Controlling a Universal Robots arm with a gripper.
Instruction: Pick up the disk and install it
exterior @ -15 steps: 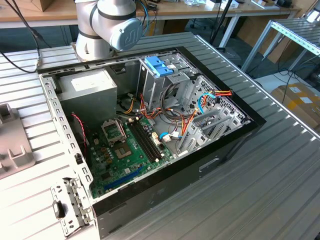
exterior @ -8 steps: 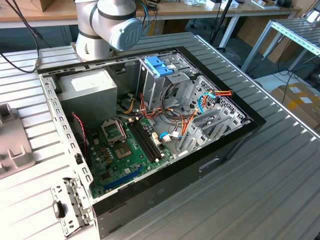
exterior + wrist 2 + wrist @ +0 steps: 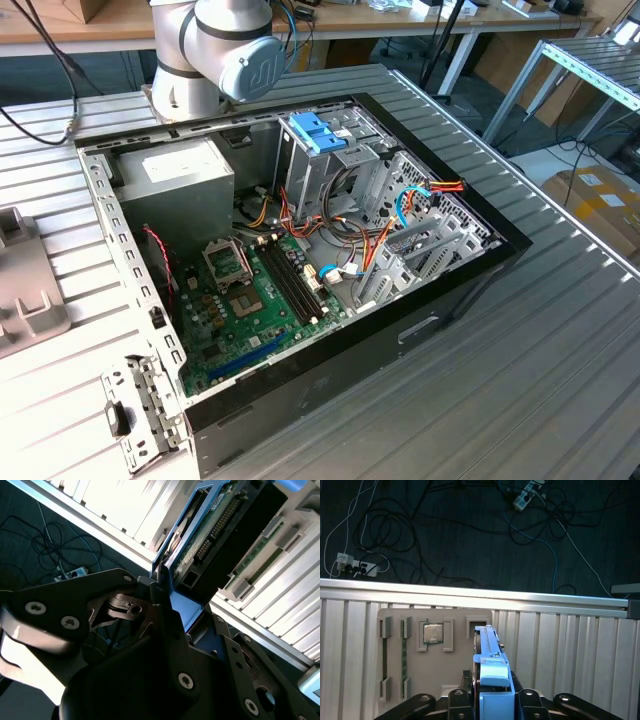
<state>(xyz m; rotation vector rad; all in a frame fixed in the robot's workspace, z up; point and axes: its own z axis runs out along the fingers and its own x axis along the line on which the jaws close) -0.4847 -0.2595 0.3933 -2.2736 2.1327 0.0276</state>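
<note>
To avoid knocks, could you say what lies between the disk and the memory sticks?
In the first wrist view, a processor chip lies between disk and memory sticks, in the grey tray.

Count: one open computer case [image 3: 400, 335]. Inside the case: one motherboard [image 3: 250, 300], one grey power-supply box [image 3: 185, 185], one light-blue latch [image 3: 318, 130]. In the first wrist view: one disk [image 3: 494, 680], one processor chip [image 3: 433, 633], two memory modules [image 3: 403, 655].
</note>
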